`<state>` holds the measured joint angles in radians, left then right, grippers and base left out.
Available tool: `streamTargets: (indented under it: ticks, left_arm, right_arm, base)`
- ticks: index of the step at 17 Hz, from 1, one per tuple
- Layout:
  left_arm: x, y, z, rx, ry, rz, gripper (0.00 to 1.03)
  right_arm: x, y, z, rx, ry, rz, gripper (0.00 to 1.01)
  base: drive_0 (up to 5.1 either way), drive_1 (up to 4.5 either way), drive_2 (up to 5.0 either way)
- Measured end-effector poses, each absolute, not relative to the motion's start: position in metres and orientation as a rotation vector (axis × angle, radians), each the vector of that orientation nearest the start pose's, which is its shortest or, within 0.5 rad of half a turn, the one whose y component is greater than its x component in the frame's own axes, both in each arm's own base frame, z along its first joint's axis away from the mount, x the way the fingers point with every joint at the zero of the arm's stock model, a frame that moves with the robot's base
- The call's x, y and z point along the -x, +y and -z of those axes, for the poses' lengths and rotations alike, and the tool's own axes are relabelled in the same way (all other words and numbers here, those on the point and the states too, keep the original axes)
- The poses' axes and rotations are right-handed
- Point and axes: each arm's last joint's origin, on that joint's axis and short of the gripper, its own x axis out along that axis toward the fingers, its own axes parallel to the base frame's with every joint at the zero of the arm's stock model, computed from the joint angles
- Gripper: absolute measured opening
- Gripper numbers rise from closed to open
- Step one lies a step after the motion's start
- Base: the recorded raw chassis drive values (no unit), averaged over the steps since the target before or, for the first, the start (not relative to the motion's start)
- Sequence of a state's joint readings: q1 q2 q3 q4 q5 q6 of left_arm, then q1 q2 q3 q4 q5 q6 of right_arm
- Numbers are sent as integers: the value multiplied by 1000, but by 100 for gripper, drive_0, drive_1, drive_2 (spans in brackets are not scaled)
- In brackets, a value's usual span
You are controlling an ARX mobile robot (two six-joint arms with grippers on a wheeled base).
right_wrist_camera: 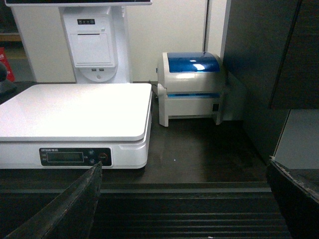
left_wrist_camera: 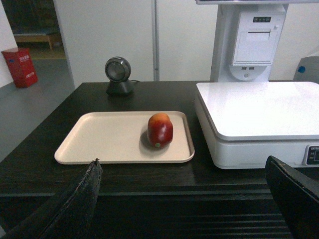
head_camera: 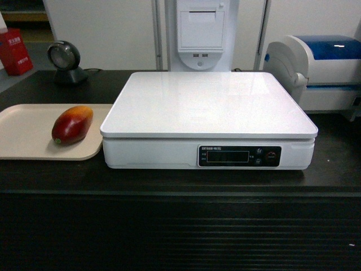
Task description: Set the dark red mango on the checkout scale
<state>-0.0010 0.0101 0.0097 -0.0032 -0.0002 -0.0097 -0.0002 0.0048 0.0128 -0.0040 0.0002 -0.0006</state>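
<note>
So nothing has been picked up yet. The dark red mango (head_camera: 72, 125) is lying on the beige tray (head_camera: 22, 135), close to the tray's right edge, and that edge is tucked just beside the left side of the scale (head_camera: 208, 104). The tray sits at the left end of the checkout (head_camera: 180, 226); the scale takes up the middle, and its top plate is bare.

The left gripper (left_wrist_camera: 189, 199) is seen spread wide in its wrist view, with nothing pinched between the fingers, hanging off the front edge of the counter and well apart from the fruit. Same story for the right gripper (right_wrist_camera: 184, 199): spread, empty, parked just to the right of the scale, with the white-and-blue printer (right_wrist_camera: 192, 87) behind it near the back right corner.

Stuff that could go wrong, as a guess:

- The mango is rounded and glossy, so if it's squeezed off-centre it probably gets squirted out and rolled along the tray.
- It's so near the tray's right rim and the scale's side wall that one finger could easily be jammed against them on the way down, and the tray shoved.
- The scale's top is higher than the tray, so if the lift is too low the fruit gets clipped on the plate's left edge.
- If it's released too high on that slick plate, it may roll off.
</note>
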Motion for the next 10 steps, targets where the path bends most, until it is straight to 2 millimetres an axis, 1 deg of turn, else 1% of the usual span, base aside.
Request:
streamTargets:
  ticks: [6,7,8,9,10]
  left_arm:
    - [-98,0,-165,10,9,-3,98]
    - [-98,-3,-163,58,177,-111,98]
    - [-101,-6,-168,74,254,-188,98]
    - [-104,-8,-173,86,227,-254,98]
    - [-107,-8,-181,104,189,-270,98]
  right_arm:
    - [-97,0,-167,1,-4,0,98]
    - [-97,0,-167,1,-4,2,98]
    - [-97,0,-167,1,-4,-1,98]
    - [-97,0,-167,1,-4,0,98]
    - [-97,0,-167,1,-4,0,98]
  base:
    - [0,0,0]
    - [0,0,0]
    - [0,0,0]
    - [0,0,0]
    - [0,0,0]
